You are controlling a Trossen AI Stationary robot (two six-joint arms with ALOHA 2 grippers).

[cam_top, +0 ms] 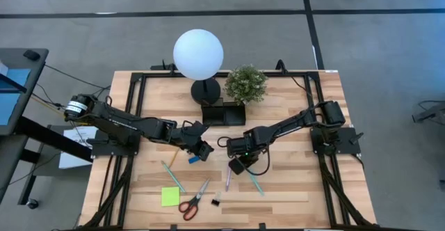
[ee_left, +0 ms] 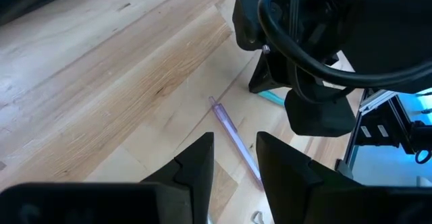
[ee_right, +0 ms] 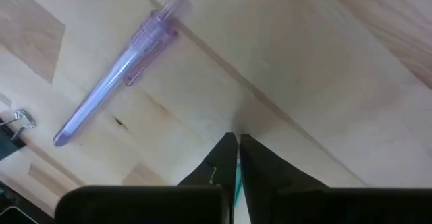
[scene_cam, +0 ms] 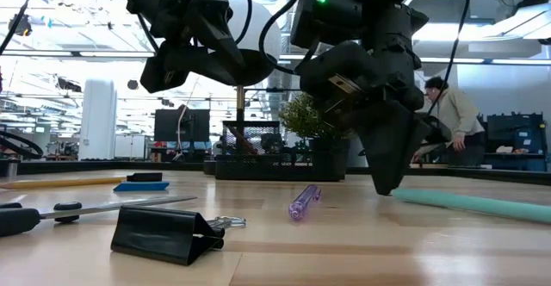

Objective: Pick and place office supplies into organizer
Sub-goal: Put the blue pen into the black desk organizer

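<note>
Right pincer [ee_right: 236, 143] clenched on teal pen [scene_cam: 478, 204], its gripped end hidden.

My surface [cam_top: 292, 113] is pale butcher-block wood on a black frame, standing on grey floor [cam_top: 375, 43] crossed by dark lines. Beyond it I note a bright, open workshop: a white pillar [scene_cam: 97, 118], dark equipment racks [scene_cam: 516, 135], and a person [scene_cam: 452, 114] bent over at the far side.

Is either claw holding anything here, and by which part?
The right claw is shut on the teal pen, near one end. The left claw holds nothing.
</note>
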